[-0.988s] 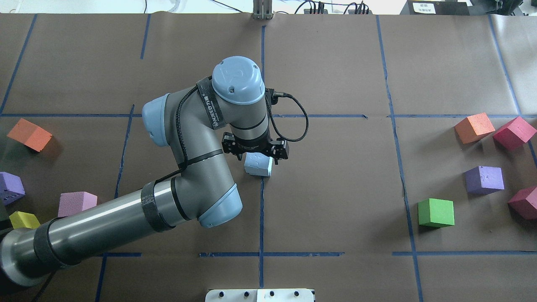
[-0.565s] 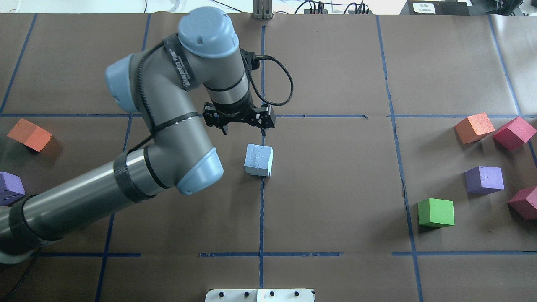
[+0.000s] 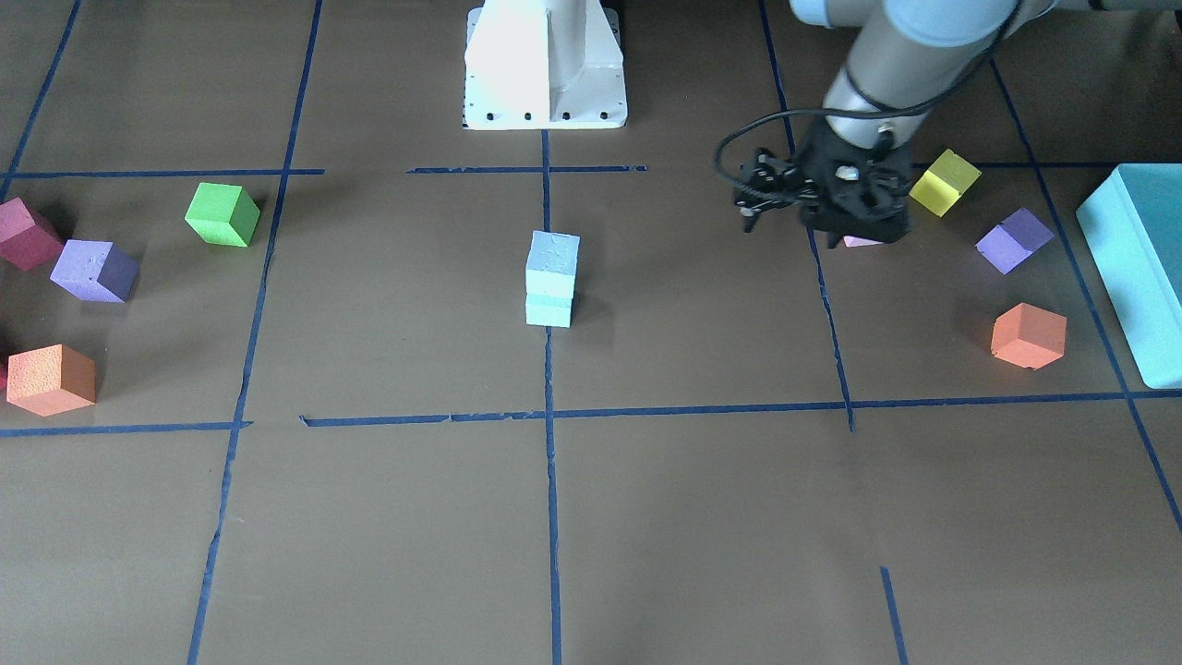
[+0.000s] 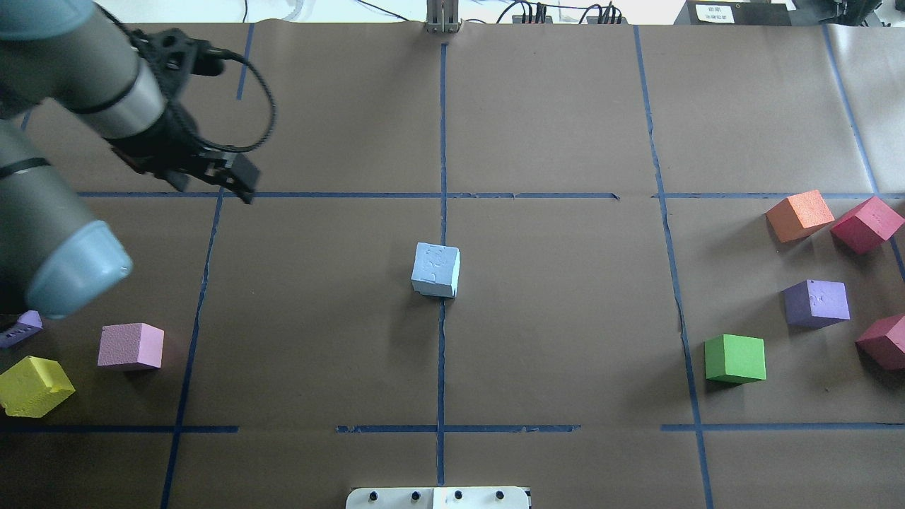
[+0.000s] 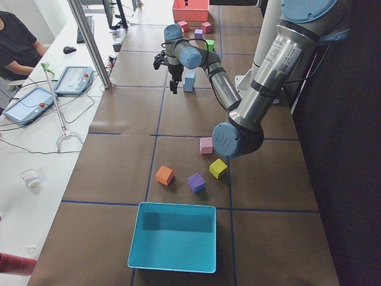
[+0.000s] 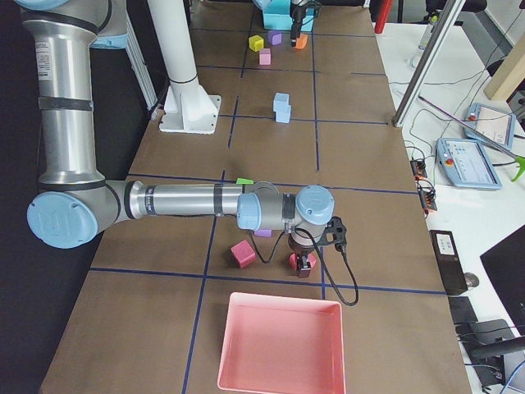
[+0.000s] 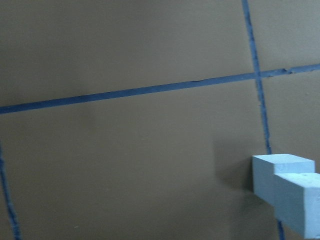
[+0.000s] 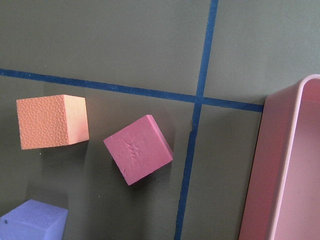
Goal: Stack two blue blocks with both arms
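The two blue blocks [image 3: 552, 251] stand stacked at the table's centre, one on the other, slightly offset. From above, only the upper blue block [image 4: 436, 269] shows. The stack [image 7: 292, 192] also sits at the lower right of the left wrist view. My left gripper [image 4: 212, 189] hangs open and empty well to the stack's left, near a tape crossing. My right gripper [image 6: 305, 263] shows only in the exterior right view, low over a dark red cube [image 8: 138, 155] by the pink tray; whether it is open or shut I cannot tell.
Green [image 4: 735, 358], purple [image 4: 816, 302], orange [image 4: 800, 214] and red [image 4: 867, 223] cubes lie at the right. A pink cube [image 4: 131, 346] and a yellow cube [image 4: 34, 385] lie at the left. A teal bin [image 3: 1140, 268] and pink tray [image 6: 280, 345] stand at the table's ends.
My left gripper came off the upper blue block, open, and swung away to the far left of the table. The blue stack stayed in place.
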Robot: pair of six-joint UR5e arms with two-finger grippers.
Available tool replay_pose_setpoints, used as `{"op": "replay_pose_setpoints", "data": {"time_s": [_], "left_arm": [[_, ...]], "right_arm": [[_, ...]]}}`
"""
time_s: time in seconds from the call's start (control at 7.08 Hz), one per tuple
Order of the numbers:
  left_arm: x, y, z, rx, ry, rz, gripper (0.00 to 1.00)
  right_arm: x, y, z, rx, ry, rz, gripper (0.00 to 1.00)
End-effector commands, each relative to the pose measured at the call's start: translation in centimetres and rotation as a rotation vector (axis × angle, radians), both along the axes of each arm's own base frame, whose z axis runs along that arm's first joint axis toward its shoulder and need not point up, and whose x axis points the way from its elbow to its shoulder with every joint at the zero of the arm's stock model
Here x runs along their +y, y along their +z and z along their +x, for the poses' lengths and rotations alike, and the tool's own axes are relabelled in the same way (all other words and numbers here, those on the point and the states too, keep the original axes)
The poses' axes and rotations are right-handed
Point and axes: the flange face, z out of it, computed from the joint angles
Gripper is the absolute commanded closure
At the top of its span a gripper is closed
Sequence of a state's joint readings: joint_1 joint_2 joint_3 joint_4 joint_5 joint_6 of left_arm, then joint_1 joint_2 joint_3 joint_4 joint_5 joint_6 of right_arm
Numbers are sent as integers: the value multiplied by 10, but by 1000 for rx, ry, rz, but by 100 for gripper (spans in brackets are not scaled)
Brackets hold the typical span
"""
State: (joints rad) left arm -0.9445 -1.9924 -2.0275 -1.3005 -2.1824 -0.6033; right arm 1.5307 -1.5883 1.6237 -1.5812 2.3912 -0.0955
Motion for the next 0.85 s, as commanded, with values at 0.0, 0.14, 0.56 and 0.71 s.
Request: {"op": "replay_pose_setpoints", "data": {"time_s": [0.0, 0.14, 0.56, 0.71], "left_arm": [[-8, 110, -142, -126, 38, 74, 0], [-23, 166, -206, -158, 30, 48, 0], [-3, 340, -321, -106, 37, -58, 0], [5, 363, -332, -105, 18, -100, 0]], "right_arm": [[15, 10, 6, 4, 11, 10, 0], [17, 10, 11, 7, 21, 9, 0], [13, 7, 13, 7, 26, 15, 0], [16, 10, 13, 7, 26, 9, 0]]}}
